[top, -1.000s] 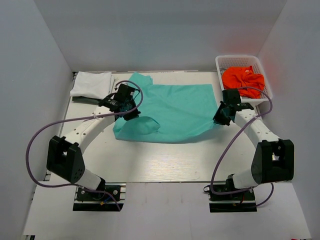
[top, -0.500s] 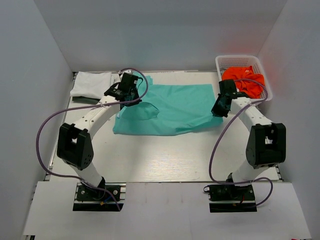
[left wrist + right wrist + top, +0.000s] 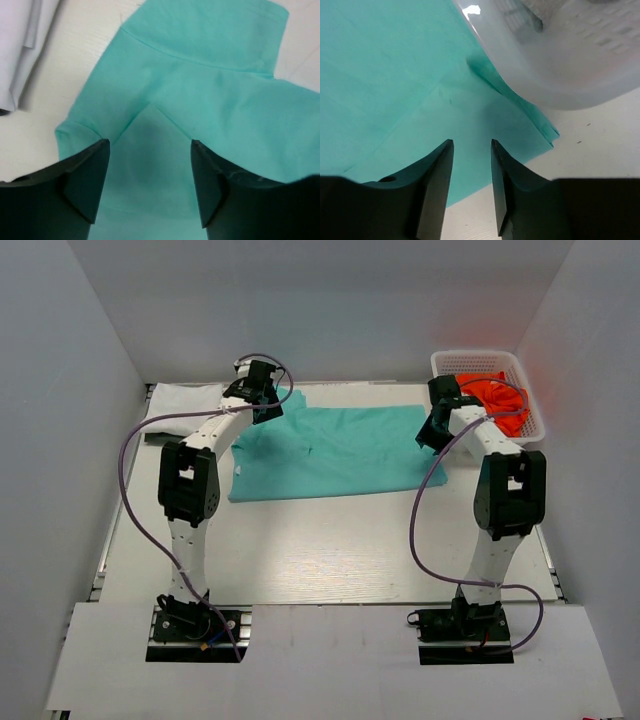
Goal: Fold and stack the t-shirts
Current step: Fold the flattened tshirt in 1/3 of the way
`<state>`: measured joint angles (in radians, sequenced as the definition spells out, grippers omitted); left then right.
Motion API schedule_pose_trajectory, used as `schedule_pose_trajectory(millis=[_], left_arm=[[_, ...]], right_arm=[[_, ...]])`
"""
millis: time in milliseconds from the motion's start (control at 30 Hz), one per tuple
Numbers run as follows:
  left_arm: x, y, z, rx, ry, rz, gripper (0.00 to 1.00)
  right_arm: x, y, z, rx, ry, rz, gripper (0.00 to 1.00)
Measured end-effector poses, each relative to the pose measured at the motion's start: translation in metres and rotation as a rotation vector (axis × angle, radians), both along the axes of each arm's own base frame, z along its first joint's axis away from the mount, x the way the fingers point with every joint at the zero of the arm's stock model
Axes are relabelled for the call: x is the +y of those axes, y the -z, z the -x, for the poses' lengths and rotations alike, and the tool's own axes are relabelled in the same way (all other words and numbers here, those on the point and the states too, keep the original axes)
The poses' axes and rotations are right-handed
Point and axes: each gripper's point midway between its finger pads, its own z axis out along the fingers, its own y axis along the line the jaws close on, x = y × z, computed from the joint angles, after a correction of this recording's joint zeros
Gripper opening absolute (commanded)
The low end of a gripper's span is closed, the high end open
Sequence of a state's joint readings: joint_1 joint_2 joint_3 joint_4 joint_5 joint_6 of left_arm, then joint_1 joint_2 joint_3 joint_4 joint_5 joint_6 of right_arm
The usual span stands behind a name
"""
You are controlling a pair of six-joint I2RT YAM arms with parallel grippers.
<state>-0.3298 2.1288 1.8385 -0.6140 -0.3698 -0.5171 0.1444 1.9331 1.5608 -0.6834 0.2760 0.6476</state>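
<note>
A tool could snag the cloth when it lifts, and then the fold would slip open. The teal shirt (image 3: pixel 330 455) lies flat in the middle of the desk (image 3: pixel 330 550). The left tool (image 3: pixel 150 165) hangs wide open over the shirt's far left corner, holding nothing. The right tool (image 3: pixel 471 165) is open a little over the shirt's right edge, empty too. It might bump the basket (image 3: pixel 485 358) just behind, where the orange shirt (image 3: pixel 500 395) sits.

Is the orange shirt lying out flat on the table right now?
No, the orange shirt sits bunched up inside the white mesh basket at the far right.
</note>
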Motion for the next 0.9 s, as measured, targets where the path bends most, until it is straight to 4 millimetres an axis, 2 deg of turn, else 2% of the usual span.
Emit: schedule_pose_trajectory(millis=[67, 133, 167, 233, 267, 400, 533, 700, 767, 900], left_arm=[[0.008, -0.001, -0.009, -0.005, -0.022, -0.005, 1.00], [0.014, -0.004, -0.009, -0.006, -0.029, -0.010, 1.00], [0.016, -0.008, -0.009, -0.010, -0.030, -0.008, 1.00], [0.015, -0.015, -0.004, -0.017, -0.017, -0.001, 1.00], [0.014, -0.017, 0.000, -0.016, -0.010, 0.005, 1.00], [0.013, -0.012, 0.041, 0.024, 0.025, 0.054, 1.00], [0.005, 0.014, 0.087, 0.087, 0.067, 0.126, 1.00], [0.003, 0.074, 0.129, 0.235, 0.072, 0.166, 1.00], [0.008, 0.091, 0.138, 0.288, 0.047, 0.150, 1.00], [0.011, 0.091, 0.137, 0.267, 0.012, 0.161, 1.00]], right_arm=[[0.000, -0.002, 0.001, -0.003, -0.008, 0.005, 0.52], [0.001, -0.004, 0.005, -0.017, -0.027, -0.002, 0.56], [0.002, -0.006, 0.012, -0.019, -0.041, -0.006, 0.63], [0.005, -0.010, 0.025, -0.032, -0.068, -0.017, 0.67], [0.006, -0.012, 0.033, -0.037, -0.081, -0.024, 0.72], [0.017, -0.017, 0.048, -0.074, -0.147, -0.068, 0.90], [0.032, -0.008, 0.039, -0.089, -0.220, -0.114, 0.90], [0.043, 0.028, 0.028, -0.047, -0.262, -0.153, 0.90], [0.045, 0.042, 0.030, -0.023, -0.270, -0.164, 0.90], [0.045, 0.059, 0.042, 0.006, -0.270, -0.172, 0.90]])
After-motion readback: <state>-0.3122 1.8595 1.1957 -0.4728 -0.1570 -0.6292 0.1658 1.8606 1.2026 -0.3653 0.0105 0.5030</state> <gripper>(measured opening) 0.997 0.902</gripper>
